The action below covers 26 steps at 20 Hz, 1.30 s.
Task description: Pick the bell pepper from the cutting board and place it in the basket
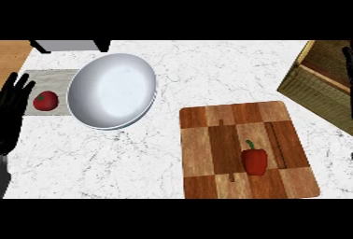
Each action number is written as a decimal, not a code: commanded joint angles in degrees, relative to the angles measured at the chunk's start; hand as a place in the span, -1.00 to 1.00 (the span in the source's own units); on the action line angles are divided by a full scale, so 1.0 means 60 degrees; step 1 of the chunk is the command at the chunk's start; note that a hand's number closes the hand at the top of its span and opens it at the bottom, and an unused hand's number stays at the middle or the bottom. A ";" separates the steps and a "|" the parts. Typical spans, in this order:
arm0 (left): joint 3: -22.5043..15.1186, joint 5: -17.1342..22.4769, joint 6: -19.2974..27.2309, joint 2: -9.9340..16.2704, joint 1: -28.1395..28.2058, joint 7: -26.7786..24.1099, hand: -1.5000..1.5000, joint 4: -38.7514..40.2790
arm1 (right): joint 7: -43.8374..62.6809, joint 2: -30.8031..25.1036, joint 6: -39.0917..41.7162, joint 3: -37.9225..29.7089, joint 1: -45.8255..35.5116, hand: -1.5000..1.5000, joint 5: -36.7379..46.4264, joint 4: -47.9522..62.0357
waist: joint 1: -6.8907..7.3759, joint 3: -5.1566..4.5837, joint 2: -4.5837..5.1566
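Observation:
A red bell pepper (254, 161) with a green stem lies on the wooden cutting board (207, 140), towards the board's lower right. The woven basket (322, 91) stands at the counter's right edge, beyond the board's far right corner. My left hand (12, 109) rests open at the view's left edge, fingers up, far from the pepper. Of my right hand (347, 65) only a thin straight sliver shows at the right edge, in front of the basket. Neither hand holds anything.
A large white plate (114, 91) sits left of the board. A red tomato (45, 101) lies on a grey mat (59, 77) beside my left hand. A grey object (66, 45) stands at the counter's far left edge.

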 commanded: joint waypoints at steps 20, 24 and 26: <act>-0.2216 -0.0556 0.0261 -0.1338 0.2092 0.2607 0.00 0.0611 | 0.4326 0.0251 0.0269 0.5427 -0.1236 -1.00 0.5340 -0.1460 | -0.0207 -0.0295 -0.0384; -0.2245 -0.0609 0.0319 -0.1399 0.2404 0.2546 0.00 0.0498 | 0.6384 -0.1083 0.1789 0.5123 -0.2102 -1.00 0.5619 -0.2807 | -0.0236 -0.0279 -0.0379; -0.2255 -0.0668 0.0343 -0.1364 0.2249 0.2690 0.00 0.0436 | 0.7342 -0.1614 0.3024 0.4926 -0.2886 -1.00 0.5212 -0.3374 | -0.0205 -0.0278 -0.0356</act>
